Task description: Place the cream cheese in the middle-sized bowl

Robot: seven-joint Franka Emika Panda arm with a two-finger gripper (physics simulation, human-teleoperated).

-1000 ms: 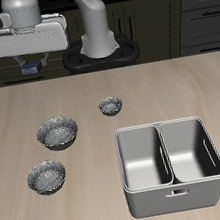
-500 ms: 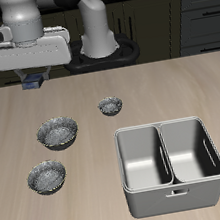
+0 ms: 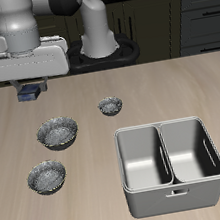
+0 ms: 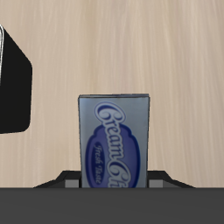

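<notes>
Sitting clamped within the pincer (image 3: 31, 93): cream cheese (image 4: 112, 140), airborne.

dark blue cream cheese (image 4: 115, 140) box with pale script label, speckled silvery-grey middle-sized bowl (image 3: 46, 175), light wood table (image 3: 179, 85)

Even, bright, sharp simulator render

Your exterior view looks down from front and above over the whole counter (image 3: 99, 93), your wrist view points straight down, close, both sharing the cream cheese (image 4: 114, 140) and bare wood.
</notes>
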